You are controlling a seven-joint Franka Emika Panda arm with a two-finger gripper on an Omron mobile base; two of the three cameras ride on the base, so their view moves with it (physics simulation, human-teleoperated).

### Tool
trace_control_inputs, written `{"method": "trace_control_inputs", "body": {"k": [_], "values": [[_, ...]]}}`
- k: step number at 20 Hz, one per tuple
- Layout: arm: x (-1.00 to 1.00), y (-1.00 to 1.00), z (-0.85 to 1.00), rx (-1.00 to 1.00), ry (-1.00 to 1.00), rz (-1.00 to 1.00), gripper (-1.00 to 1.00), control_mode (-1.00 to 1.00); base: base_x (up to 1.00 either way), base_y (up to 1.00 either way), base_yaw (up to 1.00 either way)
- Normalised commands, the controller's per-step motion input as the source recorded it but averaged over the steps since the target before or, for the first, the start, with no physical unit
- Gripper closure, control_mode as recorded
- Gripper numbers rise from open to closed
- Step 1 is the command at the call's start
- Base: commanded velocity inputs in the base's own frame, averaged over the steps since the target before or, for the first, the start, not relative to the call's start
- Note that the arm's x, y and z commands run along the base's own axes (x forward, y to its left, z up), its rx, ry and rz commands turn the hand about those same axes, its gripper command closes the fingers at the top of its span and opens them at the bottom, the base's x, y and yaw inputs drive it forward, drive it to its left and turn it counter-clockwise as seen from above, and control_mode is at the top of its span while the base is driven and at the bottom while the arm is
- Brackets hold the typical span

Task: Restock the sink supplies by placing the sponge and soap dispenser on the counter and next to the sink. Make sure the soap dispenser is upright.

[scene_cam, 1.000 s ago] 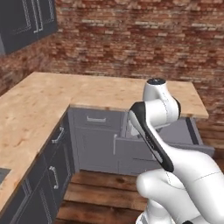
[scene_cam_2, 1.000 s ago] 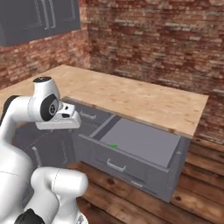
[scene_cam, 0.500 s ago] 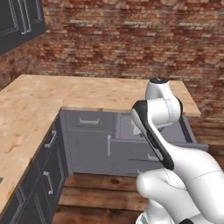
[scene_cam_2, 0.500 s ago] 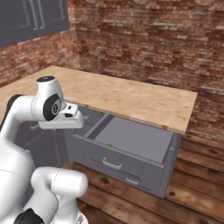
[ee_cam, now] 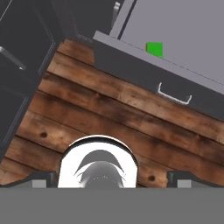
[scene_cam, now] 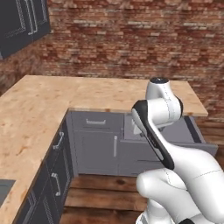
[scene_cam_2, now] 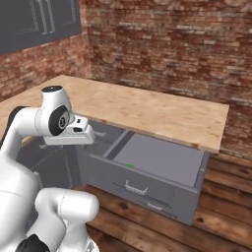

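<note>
We see the counter (scene_cam_2: 162,115) running as a light tan slab along the brick wall (scene_cam_2: 177,44), and in the left base view it bends into an L toward us at 9 o'clock. Below its front edge an open drawer (scene_cam_2: 162,160) stands pulled out, grey and flat inside, with a small metal handle on its front.

The sponge (ee_cam: 154,49) lies inside that drawer, near the front wall; in the hand view it sits at about 1 o'clock, a bright green square just behind the drawer's lip. In the right base view we find the same green speck (scene_cam_2: 130,166) close to the drawer's front edge, toward its left end.

Our gripper (ee_cam: 109,177) hangs over the wooden floor (ee_cam: 109,113), well apart from the drawer and the sponge. Its two dark fingertips (ee_cam: 41,178) show at the bottom corners of the hand view, spread wide with nothing between them. In the right base view the hand sits at 9 o'clock of the drawer, level with the counter's edge.

A corner of the sink (scene_cam: 4,189) shows at 8 o'clock in the left base view.
</note>
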Motion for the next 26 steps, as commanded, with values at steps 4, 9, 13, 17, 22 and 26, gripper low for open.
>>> {"method": "trace_control_inputs", "body": {"k": [4,9,13,17,22,26], "values": [[0.0,0.0,0.0,0.0,0.0,0.0,-1.0,1.0,0.21,0.19,0.0],[0.0,0.0,0.0,0.0,0.0,0.0,-1.0,1.0,0.27,0.23,0.0],[0.0,0.0,0.0,0.0,0.0,0.0,-1.0,1.0,0.28,0.38,0.0],[0.0,0.0,0.0,0.0,0.0,0.0,-1.0,1.0,0.47,0.34,0.0],[0.0,0.0,0.0,0.0,0.0,0.0,-1.0,1.0,0.5,0.21,0.0],[0.0,0.0,0.0,0.0,0.0,0.0,-1.0,1.0,0.32,0.07,0.01]]}}
